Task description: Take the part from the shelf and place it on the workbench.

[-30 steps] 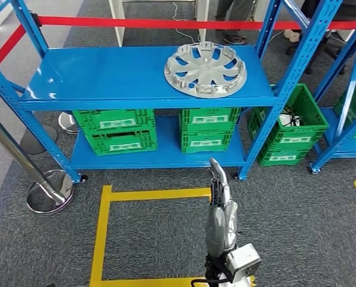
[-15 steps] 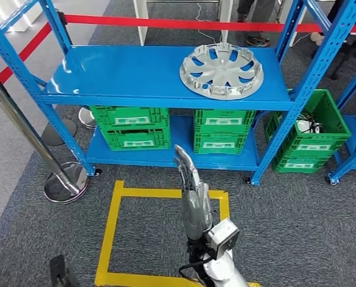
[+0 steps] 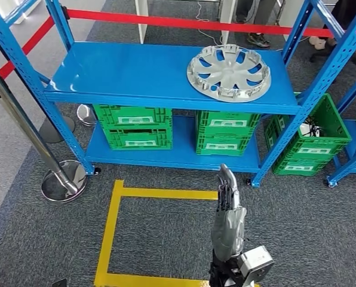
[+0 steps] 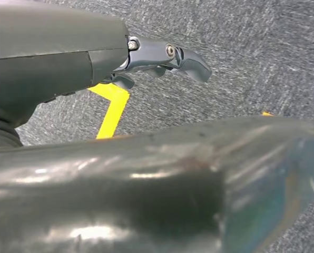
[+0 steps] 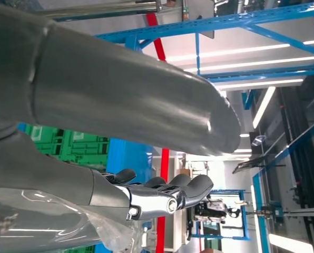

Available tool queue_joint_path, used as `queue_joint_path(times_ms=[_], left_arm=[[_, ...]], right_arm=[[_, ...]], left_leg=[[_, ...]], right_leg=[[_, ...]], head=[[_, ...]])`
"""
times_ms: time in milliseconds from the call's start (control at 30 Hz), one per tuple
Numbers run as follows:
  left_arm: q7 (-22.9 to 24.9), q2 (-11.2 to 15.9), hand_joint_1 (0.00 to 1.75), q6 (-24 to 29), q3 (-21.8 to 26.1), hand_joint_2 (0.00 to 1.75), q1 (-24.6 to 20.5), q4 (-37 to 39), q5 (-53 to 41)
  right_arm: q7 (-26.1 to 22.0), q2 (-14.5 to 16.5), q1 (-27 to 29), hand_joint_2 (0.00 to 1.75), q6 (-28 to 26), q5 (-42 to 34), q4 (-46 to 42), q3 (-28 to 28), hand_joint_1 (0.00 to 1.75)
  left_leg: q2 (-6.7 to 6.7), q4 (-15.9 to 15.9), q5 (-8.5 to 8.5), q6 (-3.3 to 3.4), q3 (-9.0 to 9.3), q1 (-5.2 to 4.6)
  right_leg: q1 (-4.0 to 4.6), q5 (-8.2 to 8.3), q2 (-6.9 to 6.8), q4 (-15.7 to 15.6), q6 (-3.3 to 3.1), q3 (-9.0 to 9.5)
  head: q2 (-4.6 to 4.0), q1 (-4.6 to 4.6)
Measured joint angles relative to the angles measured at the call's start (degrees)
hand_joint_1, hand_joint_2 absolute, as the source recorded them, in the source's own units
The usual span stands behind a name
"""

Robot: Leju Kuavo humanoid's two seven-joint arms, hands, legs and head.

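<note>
The part is a silver spoked wheel cover lying flat on the right half of the blue shelf's top board. My right hand stands raised over the carpet in front of the shelf, well below and short of the cover. Its fingers are straight and close together, and it holds nothing. In the right wrist view the right hand has its fingers stretched out, with nothing in them. My left hand hangs over grey carpet, fingers extended and empty.
Green crates stand in two stacks on the lower shelf board, and another green crate stands to the right. A chrome stanchion stands at the left. A red barrier belt runs behind the shelf. Yellow tape outlines a rectangle on the carpet.
The camera has shifted, so the shelf sits further right in the picture. My right hand swung left and has come back to the right, still raised and empty.
</note>
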Motion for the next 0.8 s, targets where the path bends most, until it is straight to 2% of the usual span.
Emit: queue_joint_path(times_ms=[33, 67, 200, 267, 333, 367, 400, 433, 500, 533, 567, 600, 700, 733, 800], left_arm=[[0.01, -0.03, 0.00, 0.01, -0.09, 0.00, -0.02, 0.00, -0.04], [0.01, -0.06, 0.00, 0.00, -0.19, 0.00, -0.02, 0.00, -0.09], [0.04, -0.08, 0.00, -0.02, -0.83, 0.00, -0.04, 0.00, -0.43], [0.12, -0.01, 0.00, -0.02, -1.16, 0.00, -0.07, 0.00, -0.65], [0.28, -0.01, 0.00, -0.02, -1.30, 0.00, 0.03, 0.00, -0.81], [0.34, -0.02, 0.00, -0.02, -1.32, 0.00, 0.11, 0.00, -0.86], [0.37, -0.02, 0.00, -0.05, -1.33, 0.00, 0.18, 0.00, -0.89], [0.38, -0.02, 0.00, -0.13, -1.33, 0.00, 0.22, 0.00, -0.90], [0.38, -0.02, 0.00, -0.41, -1.34, 0.00, 0.20, 0.01, -0.93], [0.39, -0.03, 0.00, -0.57, -1.36, 0.00, 0.16, 0.01, -0.98], [0.42, -0.07, 0.00, -0.69, -1.40, 0.00, 0.12, 0.02, -1.04], [0.45, -0.10, 0.00, -0.75, -1.46, 0.00, 0.09, 0.02, -1.10], [0.55, -0.15, 0.00, -0.77, -1.61, 0.00, 0.22, 0.02, -1.21], [0.54, -0.16, 0.00, -0.77, -1.62, 0.00, 0.23, 0.02, -1.25], [0.53, -0.25, 0.00, -0.79, -1.64, 0.00, 0.16, 0.02, -1.31]], right_arm=[[-0.01, -0.06, 0.12, 0.00, -0.10, 0.04, -0.24, -0.02, 0.00], [-0.01, -0.10, 0.28, 0.00, -0.19, 0.05, -0.48, -0.04, 0.00], [0.00, -0.20, 1.12, 0.00, -0.45, 0.08, -1.44, -0.16, 0.00], [-0.01, -0.22, 1.29, 0.00, -0.52, 0.08, -1.81, -0.22, 0.00], [0.00, -0.26, 1.54, 0.00, -0.59, 0.08, -1.95, -0.29, 0.00], [0.01, -0.28, 1.69, 0.00, -0.61, 0.08, -1.96, -0.33, 0.00], [0.01, -0.31, 1.81, 0.00, -0.62, 0.08, -1.97, -0.35, 0.00], [0.01, -0.32, 1.89, 0.00, -0.66, 0.07, -1.97, -0.37, 0.00], [0.01, -0.33, 1.98, 0.00, -0.77, 0.06, -1.97, -0.42, 0.00], [0.01, -0.33, 2.02, 0.00, -0.86, 0.05, -1.98, -0.46, 0.00], [0.01, -0.34, 2.06, 0.00, -0.94, 0.04, -1.99, -0.51, 0.00], [0.02, -0.34, 2.11, 0.00, -1.00, 0.01, -2.00, -0.56, 0.00], [0.03, -0.36, 2.30, 0.00, -0.90, -0.38, -2.13, -0.71, 0.00], [0.02, -0.36, 2.34, 0.00, -0.81, -0.56, -2.23, -0.77, 0.00], [0.01, -0.39, 2.54, 0.00, -0.66, -0.85, -2.40, -0.90, 0.00]], left_leg=[[-0.02, 0.12, -0.25, -0.25, 0.14, -0.11], [-0.03, 0.23, -0.44, -0.52, 0.19, -0.22], [-0.01, 0.92, -1.21, -1.74, 0.07, -0.14], [0.02, 5.10, -3.74, -2.38, -1.66, 0.04], [0.03, 12.60, -7.03, -2.87, -5.20, 0.26], [0.04, 15.34, -7.73, -3.02, -6.62, 0.36], [0.04, 16.21, -7.32, -3.11, -7.22, 0.45], [0.04, 14.82, -5.85, -3.12, -6.75, 0.53], [0.04, 7.68, -1.70, -2.90, -3.61, 0.63], [0.03, 4.19, -0.45, -2.69, -2.05, 0.56], [0.01, 1.91, 0.13, -2.45, -1.05, 0.46], [-0.02, 0.93, 0.03, -2.15, -0.66, 0.32], [-0.02, 0.35, 0.12, -1.03, -0.51, 0.26], [-0.01, 0.07, 0.20, -0.60, -0.35, 0.35], [0.04, -0.22, 0.15, 0.06, -0.13, 0.37]], right_leg=[[0.02, 1.30, 0.01, -3.54, -0.21, 1.76], [0.06, 1.80, 0.05, -5.72, -0.37, 2.91], [-0.01, 1.65, 0.16, -7.01, -1.24, 3.89], [-0.28, 1.62, -0.04, -7.28, -1.82, 4.25], [-0.27, 1.43, -0.15, -7.28, -2.14, 4.42], [-0.26, 1.36, -0.15, -7.27, -2.19, 4.50], [-0.25, 1.29, -0.11, -7.26, -2.20, 4.59], [-0.26, 1.20, -0.06, -7.25, -2.15, 4.74], [-0.27, 0.94, 0.03, -7.26, -1.88, 5.20], [-0.18, 0.77, 0.06, -7.20, -1.62, 5.33], [-0.10, 0.66, 0.05, -7.18, -1.29, 5.37], [-0.05, 0.62, 0.03, -7.22, -0.95, 5.36], [-0.14, 0.35, -0.02, -7.29, 0.09, 5.29], [-0.16, -0.40, -0.02, -6.22, 0.34, 4.76], [-0.18, -3.36, -0.02, -0.41, 0.61, 1.79]], head=[[0.00, -0.03], [0.00, -0.05], [0.00, -0.15], [0.00, -0.37], [0.00, -0.54], [0.00, -0.54], [0.00, -0.54], [0.00, -0.55], [0.00, -0.54], [0.00, -0.55], [0.00, -0.52], [0.00, -0.48], [0.00, -0.33], [0.00, -0.22], [0.00, 0.02]])
